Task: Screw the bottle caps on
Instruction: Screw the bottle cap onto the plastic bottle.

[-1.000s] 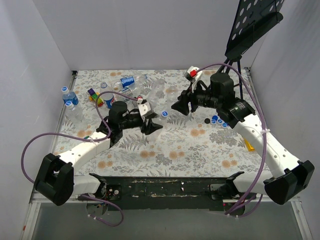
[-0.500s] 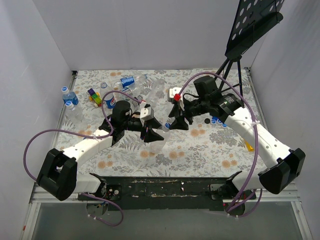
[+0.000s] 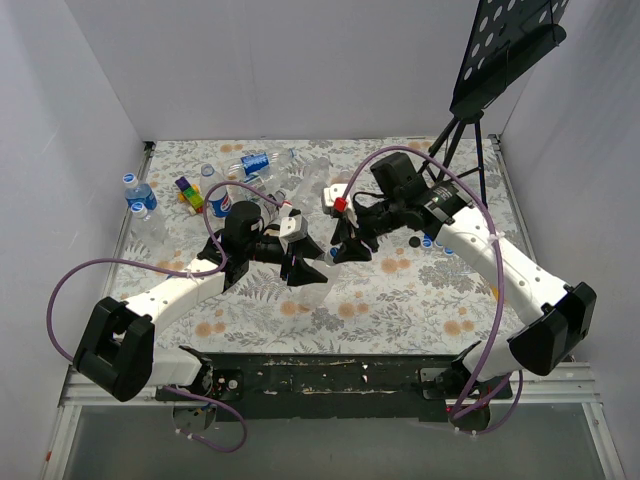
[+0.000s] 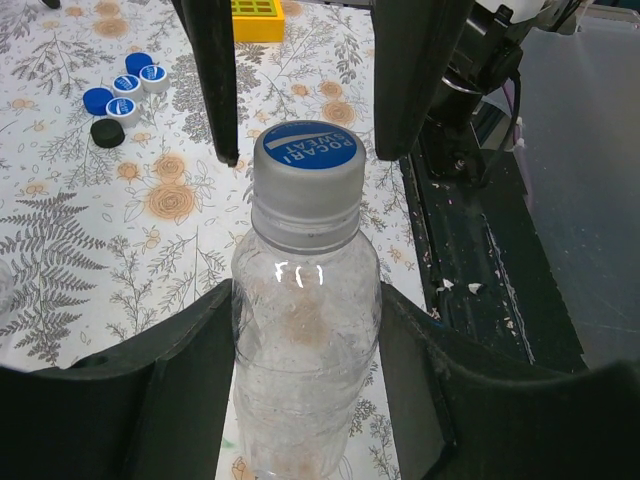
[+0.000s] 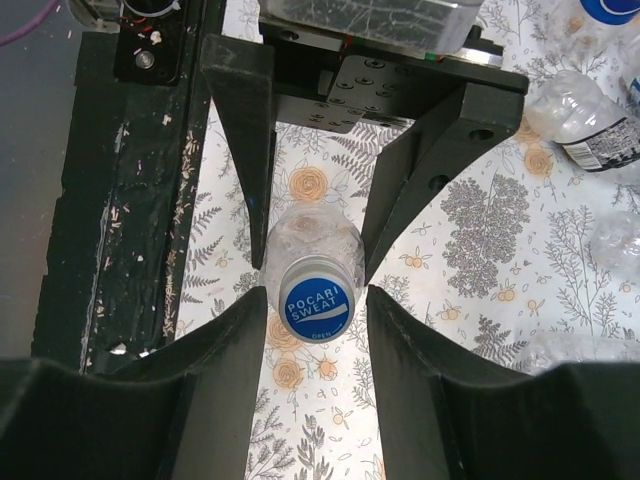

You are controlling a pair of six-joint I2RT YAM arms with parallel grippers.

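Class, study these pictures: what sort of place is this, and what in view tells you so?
Probably a robotics lab test cell, not a home: plain white walls box in a cloth-covered table, two robot arms are bolted at its near edge, and a black tripod stand sits in the corner.

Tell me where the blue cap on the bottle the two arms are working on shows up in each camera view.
Top external: the cap sits near the picture's middle, small and mostly hidden.
Left wrist: centre, slightly above the middle, on the bottle.
Right wrist: centre, below the middle, seen end-on.
Shared landmark: the black rail, at the bottom there, at the right and left in the wrist views.
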